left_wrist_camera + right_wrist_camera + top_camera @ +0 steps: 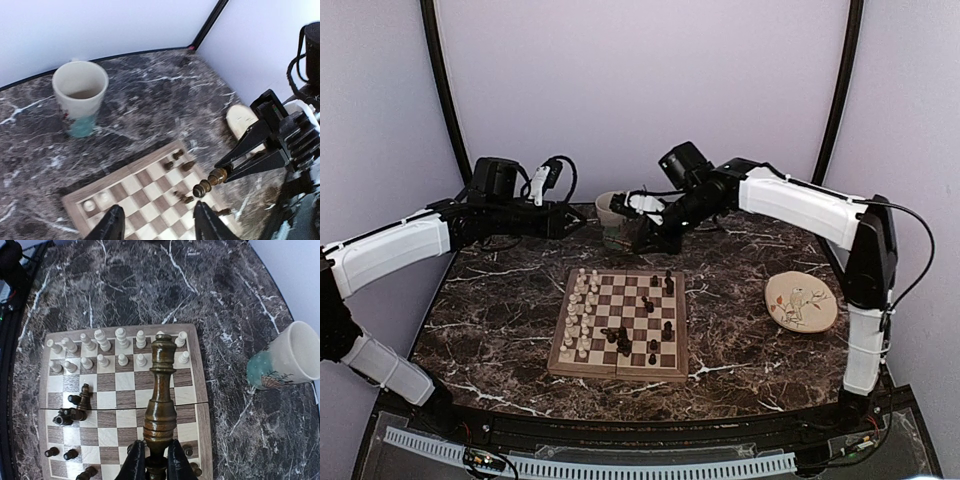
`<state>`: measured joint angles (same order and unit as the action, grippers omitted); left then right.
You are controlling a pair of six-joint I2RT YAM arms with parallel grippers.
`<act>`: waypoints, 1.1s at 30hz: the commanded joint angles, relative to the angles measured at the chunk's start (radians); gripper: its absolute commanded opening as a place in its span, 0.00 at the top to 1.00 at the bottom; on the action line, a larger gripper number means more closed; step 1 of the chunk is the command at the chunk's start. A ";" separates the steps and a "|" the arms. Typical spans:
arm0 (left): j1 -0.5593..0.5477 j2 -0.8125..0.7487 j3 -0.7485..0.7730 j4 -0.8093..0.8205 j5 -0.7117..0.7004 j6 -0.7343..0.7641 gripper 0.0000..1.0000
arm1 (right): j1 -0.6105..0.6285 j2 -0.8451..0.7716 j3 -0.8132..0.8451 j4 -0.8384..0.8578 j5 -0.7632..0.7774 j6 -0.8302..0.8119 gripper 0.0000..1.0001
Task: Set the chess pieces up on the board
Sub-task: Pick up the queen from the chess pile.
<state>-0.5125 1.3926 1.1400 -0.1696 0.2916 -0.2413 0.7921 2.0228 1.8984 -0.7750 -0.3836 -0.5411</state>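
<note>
The checkered board [556, 368] lies mid-table. Cream-white pieces [582, 310] stand in two rows along its left side; they also show in the right wrist view [102, 340]. Dark pieces [620, 340] are scattered on the right half, some lying down [75, 412]. My right gripper [152, 460] is shut on a tall dark brown piece [161, 390] and holds it above the board's far edge; it also shows in the left wrist view [225, 172] with the piece [209, 183]. My left gripper [160, 225] is open and empty, above the board's far end [75, 202].
A cream cup [610, 215] with a teal base stands behind the board, close to both grippers; it also shows in the left wrist view [80, 97] and the right wrist view [287, 360]. A round cream plate [801, 302] lies to the right. Walls enclose the marble table.
</note>
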 commanded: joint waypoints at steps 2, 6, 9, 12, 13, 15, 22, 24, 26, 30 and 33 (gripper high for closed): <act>-0.008 0.002 -0.113 0.332 0.293 -0.294 0.54 | -0.065 -0.217 -0.244 0.141 -0.134 0.072 0.94; -0.078 0.039 -0.147 0.459 0.292 -0.384 0.54 | -0.101 -0.380 -0.461 0.272 -0.161 0.098 0.94; -0.155 0.084 -0.122 0.481 0.268 -0.396 0.52 | -0.115 -0.446 -0.561 0.313 -0.164 0.095 0.94; -0.209 0.147 -0.082 0.493 0.261 -0.414 0.51 | -0.118 -0.480 -0.616 0.328 -0.167 0.089 0.94; -0.223 0.166 -0.069 0.496 0.249 -0.420 0.51 | -0.118 -0.490 -0.629 0.335 -0.173 0.088 0.94; -0.244 0.198 -0.050 0.498 0.231 -0.424 0.52 | -0.117 -0.498 -0.646 0.340 -0.186 0.091 0.94; -0.267 0.260 -0.006 0.498 0.229 -0.439 0.54 | -0.117 -0.522 -0.671 0.349 -0.195 0.093 0.93; -0.268 0.269 0.000 0.504 0.241 -0.443 0.57 | -0.117 -0.524 -0.671 0.349 -0.193 0.092 0.93; -0.268 0.278 0.005 0.508 0.245 -0.444 0.59 | -0.117 -0.523 -0.671 0.349 -0.192 0.090 0.92; -0.268 0.287 0.007 0.531 0.263 -0.445 0.65 | -0.117 -0.516 -0.665 0.341 -0.192 0.088 0.92; -0.268 0.291 0.006 0.544 0.279 -0.446 0.71 | -0.118 -0.513 -0.664 0.340 -0.190 0.088 0.92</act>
<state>-0.7773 1.6775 1.1221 0.3267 0.5404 -0.6853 0.6781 1.5269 1.2366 -0.4633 -0.5575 -0.4572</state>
